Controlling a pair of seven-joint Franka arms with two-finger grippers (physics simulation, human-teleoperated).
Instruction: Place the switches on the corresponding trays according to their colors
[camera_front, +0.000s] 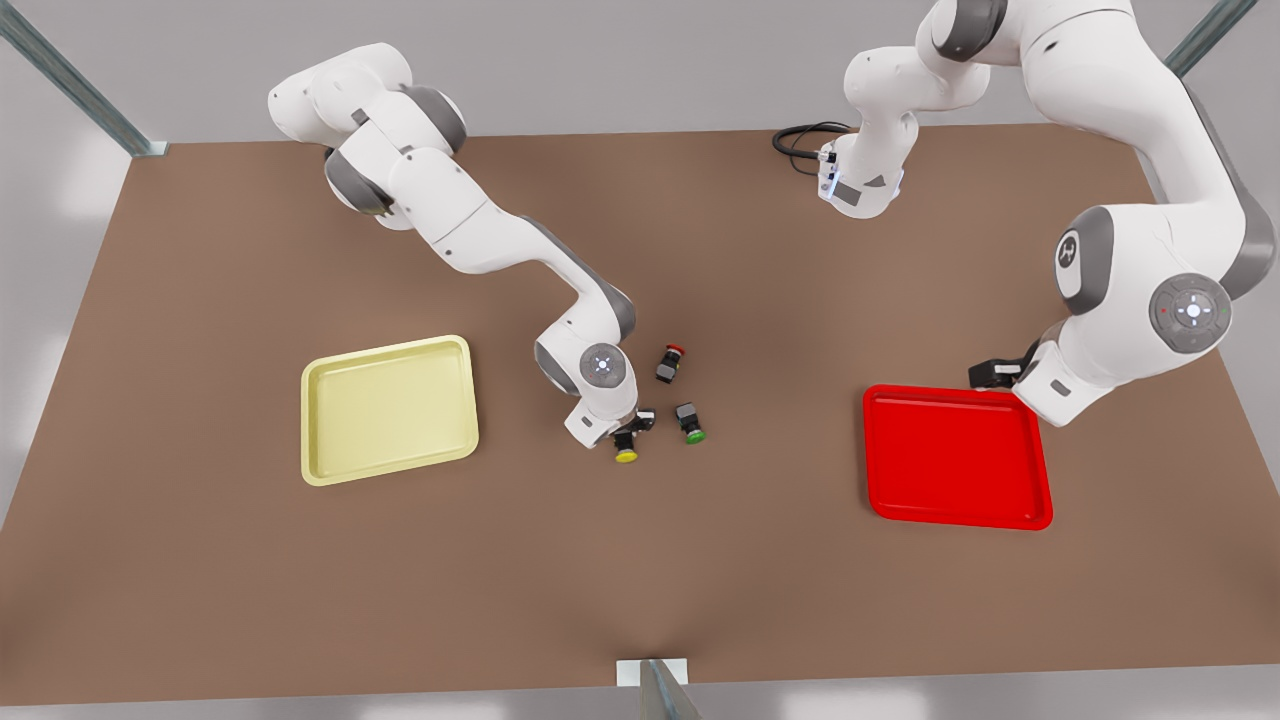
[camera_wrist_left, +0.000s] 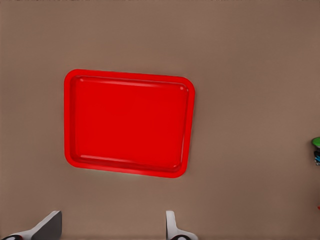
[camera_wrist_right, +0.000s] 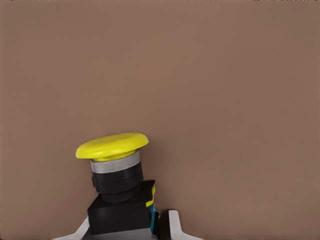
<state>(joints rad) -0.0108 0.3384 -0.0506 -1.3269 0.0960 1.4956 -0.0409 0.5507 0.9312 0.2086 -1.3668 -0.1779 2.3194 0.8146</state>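
While the brown matte tabletop (camera_front: 200, 560) carries everything, the two shallow rectangular plastic trays lie well apart on it: the bright red tray (camera_front: 957, 458) sits just under and beside the left gripper (camera_front: 990, 374), which hangs near that tray's far corner with its pale fingers (camera_wrist_left: 47, 226) spread wide and nothing between them, while the pale yellow tray (camera_front: 390, 409) lies some way off to the front view's left of the right gripper (camera_front: 626, 436). That right gripper is down at the table in the middle of the scene, its fingers closed against the dark boxy body of the tiny yellow-capped push-button switch (camera_wrist_right: 114, 175) (the round cap juts out beyond the fingertips). Just beside it, toward the front view's right, lies the green-capped switch (camera_front: 690, 423) on its side, and a little farther back the red-capped switch (camera_front: 670, 362), both on bare table between the trays.
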